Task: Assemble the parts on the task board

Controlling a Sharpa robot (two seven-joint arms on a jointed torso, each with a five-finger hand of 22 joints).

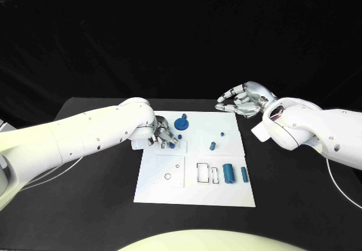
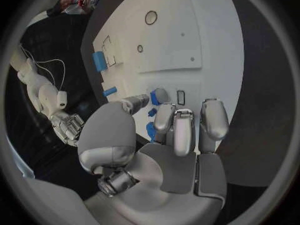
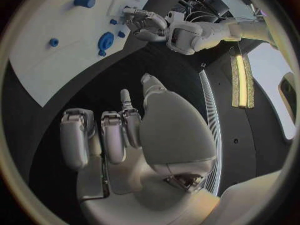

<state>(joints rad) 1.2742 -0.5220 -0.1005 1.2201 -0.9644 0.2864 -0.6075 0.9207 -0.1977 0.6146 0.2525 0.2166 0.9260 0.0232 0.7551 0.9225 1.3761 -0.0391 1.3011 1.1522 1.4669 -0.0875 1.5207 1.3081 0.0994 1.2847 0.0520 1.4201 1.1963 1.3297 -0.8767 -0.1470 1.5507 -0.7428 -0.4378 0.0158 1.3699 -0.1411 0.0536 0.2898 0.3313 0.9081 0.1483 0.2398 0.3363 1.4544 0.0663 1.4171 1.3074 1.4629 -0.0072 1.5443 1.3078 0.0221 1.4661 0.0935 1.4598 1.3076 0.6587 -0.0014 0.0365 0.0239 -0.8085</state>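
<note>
Black surface [image 1: 90,209] carries the white rectangular task board [image 1: 192,193] at its centre. At about nine o'clock the left hand [image 1: 163,137] hangs fingers-down over a small blue part [image 1: 172,146], probably to seat it; whether it pinches anything I cannot tell. Blue cylinders [image 1: 228,173] wait at four o'clock. At one o'clock the right hand [image 1: 241,100] hovers off the board, fingers curled, empty, likely keeping clear.

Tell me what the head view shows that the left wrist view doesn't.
Head view alone: the whole white board and the big blue round part at its far edge.

Left wrist view alone: the left hand's palm from behind.

Both: the left hand over the board, the raised right hand and two blue cylinders.
</note>
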